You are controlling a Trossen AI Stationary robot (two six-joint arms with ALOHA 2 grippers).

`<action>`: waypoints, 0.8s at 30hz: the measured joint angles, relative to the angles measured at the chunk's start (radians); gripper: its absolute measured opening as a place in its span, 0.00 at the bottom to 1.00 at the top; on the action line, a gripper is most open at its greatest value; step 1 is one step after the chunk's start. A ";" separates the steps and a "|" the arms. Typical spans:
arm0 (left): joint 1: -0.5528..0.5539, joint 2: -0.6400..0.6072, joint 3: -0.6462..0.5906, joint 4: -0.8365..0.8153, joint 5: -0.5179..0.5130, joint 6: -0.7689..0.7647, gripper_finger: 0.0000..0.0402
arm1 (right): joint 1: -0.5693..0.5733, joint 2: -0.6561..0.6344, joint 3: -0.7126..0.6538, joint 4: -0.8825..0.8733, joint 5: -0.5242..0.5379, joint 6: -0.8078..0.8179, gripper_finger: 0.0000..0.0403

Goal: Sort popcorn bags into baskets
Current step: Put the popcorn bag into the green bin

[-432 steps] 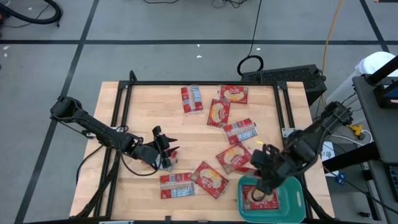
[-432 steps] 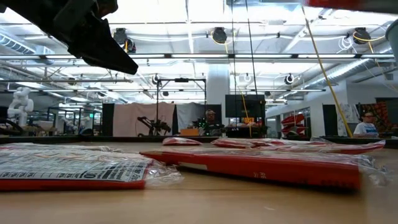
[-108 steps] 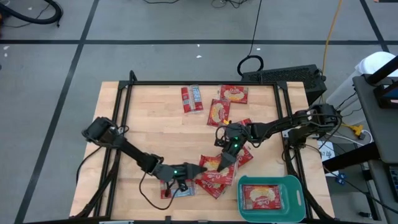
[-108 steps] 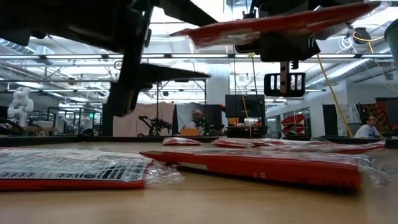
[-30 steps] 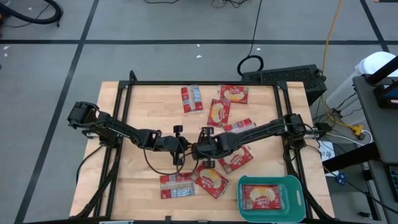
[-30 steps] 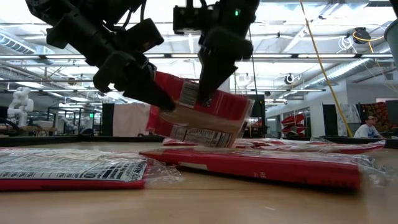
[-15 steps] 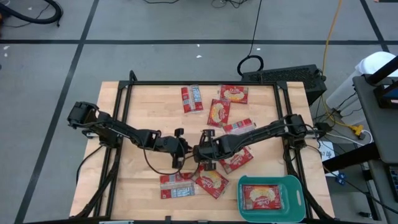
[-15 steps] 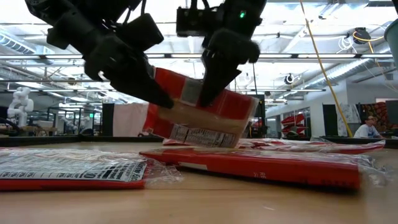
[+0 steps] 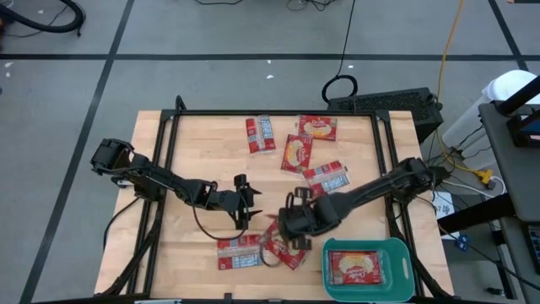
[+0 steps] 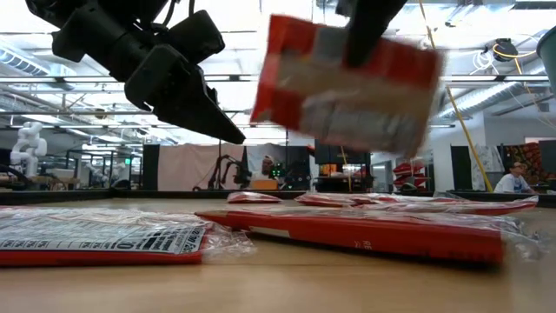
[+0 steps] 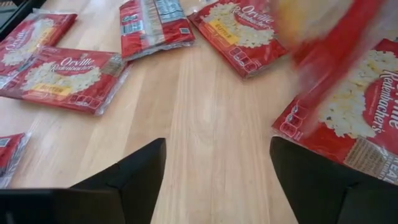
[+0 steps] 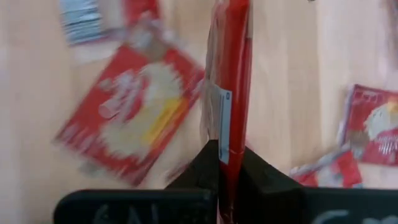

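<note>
Red popcorn bags lie flat on the wooden table, among them one at the far side (image 9: 260,133), one with a yellow oval (image 9: 296,154) and one near the front (image 9: 239,252). The teal basket (image 9: 403,253) at the near right holds one bag. My right gripper (image 9: 291,226) is shut on another bag (image 10: 347,83) and holds it in the air over the table's middle. My left gripper (image 9: 245,198) stands open just left of it, with nothing between its fingers (image 11: 143,177). My right gripper pinches the bag's upper edge (image 12: 227,140) between its two fingers, which come from above and slant down. The bag hangs below the fingers, a little tilted and clear of the table and of the bags lying under it.
More bags lie at the far right (image 9: 317,127), mid right (image 9: 326,177) and near the front (image 9: 287,249). A dark metal frame (image 9: 169,127) runs around the table top. Bare wood shows at the table's left and middle (image 11: 205,124).
My left gripper has opened and let go of the bag that both grippers held. My right gripper has carried that bag up and toward the table's near edge, turning as it went. The bag now hangs higher, clear of the left gripper.
</note>
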 joint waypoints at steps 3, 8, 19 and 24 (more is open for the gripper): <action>0.000 0.000 0.000 -0.002 0.000 -0.004 0.72 | 0.045 0.000 0.096 -0.102 -0.008 0.058 0.02; 0.000 0.000 0.000 0.001 0.000 -0.007 0.66 | 0.114 -0.002 0.234 -0.292 -0.004 0.158 0.02; 0.000 0.000 0.000 0.021 0.000 -0.021 0.54 | 0.216 -0.042 0.302 -0.427 -0.127 0.326 0.02; 0.000 0.000 0.000 0.025 0.000 -0.021 0.52 | 0.283 -0.049 0.299 -0.422 -0.197 0.378 0.02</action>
